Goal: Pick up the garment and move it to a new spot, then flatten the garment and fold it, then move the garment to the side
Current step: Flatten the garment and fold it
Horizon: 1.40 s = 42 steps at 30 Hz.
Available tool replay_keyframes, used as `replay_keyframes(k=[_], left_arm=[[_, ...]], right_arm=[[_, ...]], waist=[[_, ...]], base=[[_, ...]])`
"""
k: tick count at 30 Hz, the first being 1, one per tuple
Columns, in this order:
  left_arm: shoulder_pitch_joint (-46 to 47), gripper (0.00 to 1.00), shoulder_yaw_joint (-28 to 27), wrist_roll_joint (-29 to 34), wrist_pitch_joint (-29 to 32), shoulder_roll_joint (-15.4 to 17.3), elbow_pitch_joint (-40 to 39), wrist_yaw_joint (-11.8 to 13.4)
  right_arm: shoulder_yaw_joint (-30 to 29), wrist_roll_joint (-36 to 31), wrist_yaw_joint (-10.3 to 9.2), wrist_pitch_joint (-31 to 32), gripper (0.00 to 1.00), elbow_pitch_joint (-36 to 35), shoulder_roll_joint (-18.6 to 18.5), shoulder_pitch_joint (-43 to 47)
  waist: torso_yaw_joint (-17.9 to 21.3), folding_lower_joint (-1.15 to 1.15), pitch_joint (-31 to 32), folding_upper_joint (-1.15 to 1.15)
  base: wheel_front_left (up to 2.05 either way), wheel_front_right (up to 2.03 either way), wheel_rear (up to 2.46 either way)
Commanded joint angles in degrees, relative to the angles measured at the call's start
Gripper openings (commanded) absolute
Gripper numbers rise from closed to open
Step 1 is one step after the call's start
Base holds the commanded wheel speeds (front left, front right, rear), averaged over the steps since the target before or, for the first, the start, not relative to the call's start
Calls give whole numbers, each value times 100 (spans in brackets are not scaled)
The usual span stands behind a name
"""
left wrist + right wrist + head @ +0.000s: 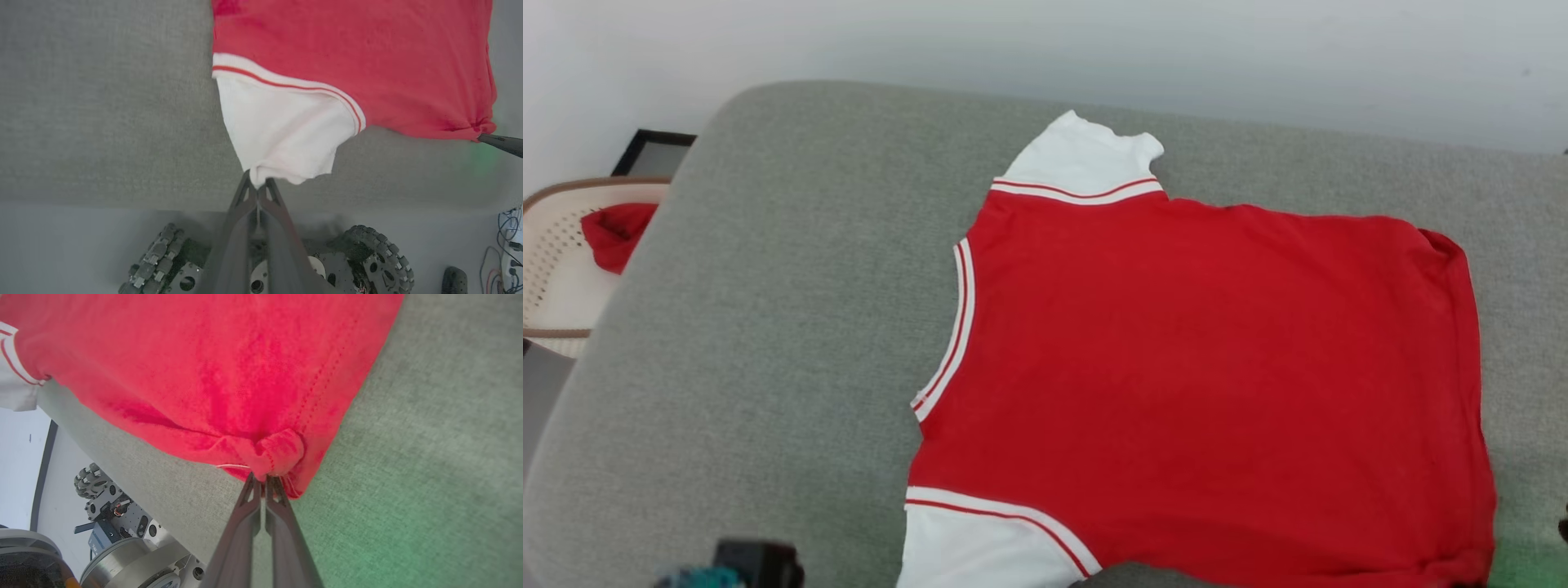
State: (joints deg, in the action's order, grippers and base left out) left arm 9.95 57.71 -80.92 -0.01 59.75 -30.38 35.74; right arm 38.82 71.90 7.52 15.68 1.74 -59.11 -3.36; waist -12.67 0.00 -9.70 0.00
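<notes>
- The garment (1217,367) is lying spread flat, plain red side up, ctr-right of head view, on grey cushion (768,327).
- L gripper (257,188) is pinching the white sleeve edge, fingers clamped on it.
- R gripper (264,479) is clamping the bunched red hem corner.

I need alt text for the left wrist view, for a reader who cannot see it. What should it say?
The left gripper is shut on the white sleeve of the red garment, which lies spread on a grey cushion. At the right edge, the right gripper holds its hem corner.
</notes>
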Motion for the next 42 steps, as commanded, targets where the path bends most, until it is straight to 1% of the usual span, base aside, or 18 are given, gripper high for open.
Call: replay_keyframes(k=[1,4,7,10,14,18,22,23,26,29,32,35,36,37,38,39,41,42], left_arm=[[188,0,-70,125,43,102,-91,70],[543,0,-138,348,214,286,-192,80],[1013,0,-186,645,477,435,-195,8],[1546,0,-226,973,753,470,-67,-140],[2242,0,-284,1289,1120,367,302,-426],[2822,0,-314,1473,1411,145,867,-780],[3225,0,-243,1533,1644,-176,1511,-1163],[3225,0,-243,1533,1644,-176,1511,-1163],[3401,0,-179,1521,1752,-422,1992,-1414],[3502,0,-124,1503,1794,-634,2412,-1593],[3534,0,-81,1426,1815,-832,2741,-1772],[3567,0,-59,1389,1816,-969,2983,-1877],[3569,4,-54,1361,1814,-1021,3039,-1919],[3561,16,-58,1326,1823,-1060,3102,-1928],[3553,22,-53,1302,1851,-1085,3169,-1936],[3550,25,-44,1283,1869,-1109,3217,-1951],[3555,40,-45,1254,1877,-1158,3288,-1966],[3542,48,-46,1226,1875,-1183,3322,-1988]], right_arm=[[-195,-107,-6,75,0,-31,58,16],[-520,-308,-6,224,0,-59,172,-88],[-863,-524,-6,410,0,-41,346,-238],[-1169,-817,-6,646,0,-9,554,-408],[-1549,-1211,-6,983,0,32,912,-739],[-1824,-1626,-6,1321,0,144,1324,-1118],[-1973,-1920,-6,1607,0,288,1680,-1474],[-1973,-1920,-6,1607,0,288,1680,-1474],[-1987,-2098,-6,1749,0,372,1877,-1667],[-1969,-2185,-6,1859,0,440,2015,-1786],[-1960,-2241,-7,1930,0,503,2084,-1856],[-1970,-2250,-7,1986,0,546,2126,-1931],[-1971,-2260,-7,2010,0,558,2131,-1954],[-1971,-2268,-7,2027,0,566,2139,-1976],[-1962,-2270,-7,2064,0,579,2148,-1993],[-1951,-2274,-7,2097,0,584,2156,-2015],[-1949,-2280,-7,2132,0,597,2176,-2044],[-1941,-2283,-7,2165,2,607,2185,-2068]], waist=[[66,0,-89,0],[131,0,-171,0],[194,0,-251,0],[265,0,-349,0],[370,0,-511,0],[456,0,-704,0],[497,0,-881,0],[497,0,-881,0],[516,0,-980,0],[525,0,-1045,0],[523,0,-1082,0],[529,0,-1109,0],[527,0,-1113,0],[525,0,-1113,0],[526,0,-1110,0],[529,0,-1105,0],[533,0,-1088,0],[537,0,-1076,0]], base=[[0,0,0],[0,0,0],[0,0,0],[0,0,0],[0,0,0],[0,0,0],[0,0,0],[0,0,0],[0,0,0],[0,0,0],[0,0,0],[0,0,0],[0,0,0],[0,0,0],[0,0,0],[0,0,0],[0,0,0],[0,0,0]])
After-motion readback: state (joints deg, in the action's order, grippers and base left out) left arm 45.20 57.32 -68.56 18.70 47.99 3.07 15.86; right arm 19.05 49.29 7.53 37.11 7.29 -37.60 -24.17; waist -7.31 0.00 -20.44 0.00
